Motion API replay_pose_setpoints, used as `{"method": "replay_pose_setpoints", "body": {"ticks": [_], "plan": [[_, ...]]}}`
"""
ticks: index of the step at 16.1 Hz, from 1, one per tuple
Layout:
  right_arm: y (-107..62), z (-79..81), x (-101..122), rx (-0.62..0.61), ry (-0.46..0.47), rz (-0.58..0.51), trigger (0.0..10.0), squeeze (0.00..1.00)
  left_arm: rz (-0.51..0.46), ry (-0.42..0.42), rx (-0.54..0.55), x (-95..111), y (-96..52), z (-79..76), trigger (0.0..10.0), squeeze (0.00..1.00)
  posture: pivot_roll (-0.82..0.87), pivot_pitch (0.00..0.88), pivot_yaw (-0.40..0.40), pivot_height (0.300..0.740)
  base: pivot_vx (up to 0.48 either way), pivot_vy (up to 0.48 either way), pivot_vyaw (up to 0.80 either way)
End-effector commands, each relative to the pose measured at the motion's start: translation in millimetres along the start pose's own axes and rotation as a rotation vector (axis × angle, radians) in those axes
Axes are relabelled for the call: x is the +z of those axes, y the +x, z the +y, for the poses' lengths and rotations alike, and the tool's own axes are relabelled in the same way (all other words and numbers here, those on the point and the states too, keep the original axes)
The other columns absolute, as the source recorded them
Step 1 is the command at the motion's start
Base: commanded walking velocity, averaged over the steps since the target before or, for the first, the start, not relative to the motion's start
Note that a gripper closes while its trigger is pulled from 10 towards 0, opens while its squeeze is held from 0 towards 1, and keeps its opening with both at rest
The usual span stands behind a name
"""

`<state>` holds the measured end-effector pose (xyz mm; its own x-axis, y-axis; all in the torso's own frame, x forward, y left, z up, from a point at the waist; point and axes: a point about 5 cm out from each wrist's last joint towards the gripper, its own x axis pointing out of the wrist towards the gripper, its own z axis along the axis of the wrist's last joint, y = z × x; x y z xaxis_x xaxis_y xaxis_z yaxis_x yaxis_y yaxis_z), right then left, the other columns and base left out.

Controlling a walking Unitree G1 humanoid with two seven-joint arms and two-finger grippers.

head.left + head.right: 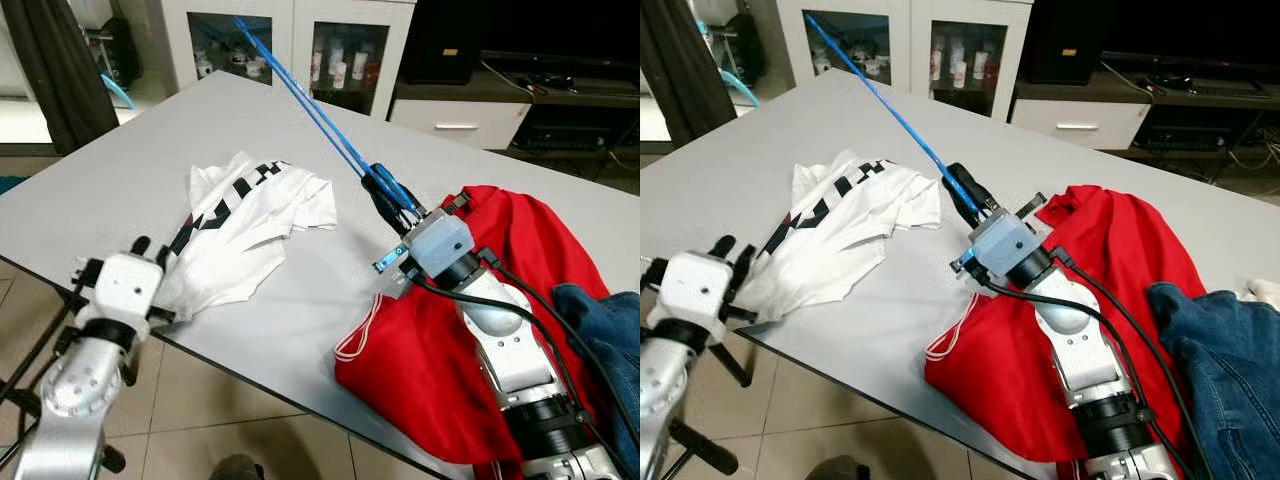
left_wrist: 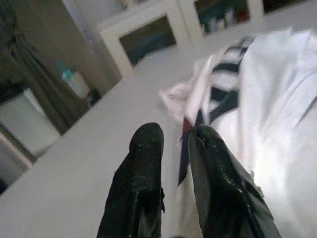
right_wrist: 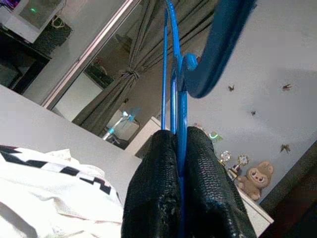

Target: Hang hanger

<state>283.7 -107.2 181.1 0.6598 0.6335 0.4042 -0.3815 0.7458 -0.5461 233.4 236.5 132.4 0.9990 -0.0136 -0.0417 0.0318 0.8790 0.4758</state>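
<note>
1. My right arm hides part of the red garment (image 1: 420, 350).
2. The blue hanger (image 1: 300, 95) ends just inside the top edge.
3. The jeans (image 1: 1230, 360) are cut off at the right edge.

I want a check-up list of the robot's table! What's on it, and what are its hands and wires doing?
Surface: grey table, clothes heaped on it.
Job's things: blue hanger held up, slanting over the table.
Clutter: white shirt with black stripes; red garment; blue jeans at the right edge.
End effectors: right end effector shut on the hanger; left end effector at the table's near edge, fingers slightly apart beside the white shirt.
Cables: black cables run along the right arm.
Surroundings: white glass-door cabinet; dark curtain; tiled floor.
</note>
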Motion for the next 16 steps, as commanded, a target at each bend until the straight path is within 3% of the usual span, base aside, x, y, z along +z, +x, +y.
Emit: {"method": "replay_pose_setpoints", "body": {"ticks": [1,6,10,13,14,15,16], "plan": [[2.6,-5.5,0,-0.01,0.002,-0.002,10.0,0.0,0.037,-0.035,-0.042,-3,2.5,0.0,10.0,0.0,0.16,0.014,-0.056,0.74,0.0,0.0,0.0],[9.6,-5.1,3,0.009,-0.016,-0.029,10.0,0.0,0.013,-0.153,-0.194,4,9.0,-11.9,10.0,0.0,0.16,0.016,-0.052,0.74,0.0,0.0,0.0],[6.8,-9.6,3,-0.005,-0.026,-0.021,10.0,0.0,0.183,-0.181,-0.197,-22,11.3,-15.9,10.0,0.0,0.13,0.018,-0.045,0.74,0.0,0.0,0.0],[6.6,-12.1,5,-0.013,-0.036,-0.023,10.0,0.0,0.211,-0.218,-0.212,-25,15.6,-19.4,10.0,0.0,0.12,0.018,-0.043,0.74,0.0,0.0,0.0],[6.2,-12.6,5,-0.015,-0.039,-0.023,10.0,0.0,0.172,-0.196,-0.214,-20,18.2,-19.3,10.0,0.0,0.12,0.018,-0.043,0.74,0.0,0.0,0.0],[5.4,-12.9,5,-0.017,-0.04,-0.021,10.0,0.0,0.04,-0.19,-0.196,-1,22.1,-16.9,10.0,0.0,0.12,0.018,-0.043,0.74,0.0,0.0,0.0],[4.4,-13.0,4,-0.018,-0.038,-0.017,10.0,0.0,-0.067,-0.254,-0.169,16,23.7,-16.0,10.0,0.0,0.11,0.015,-0.039,0.74,0.0,0.0,0.0]]}}
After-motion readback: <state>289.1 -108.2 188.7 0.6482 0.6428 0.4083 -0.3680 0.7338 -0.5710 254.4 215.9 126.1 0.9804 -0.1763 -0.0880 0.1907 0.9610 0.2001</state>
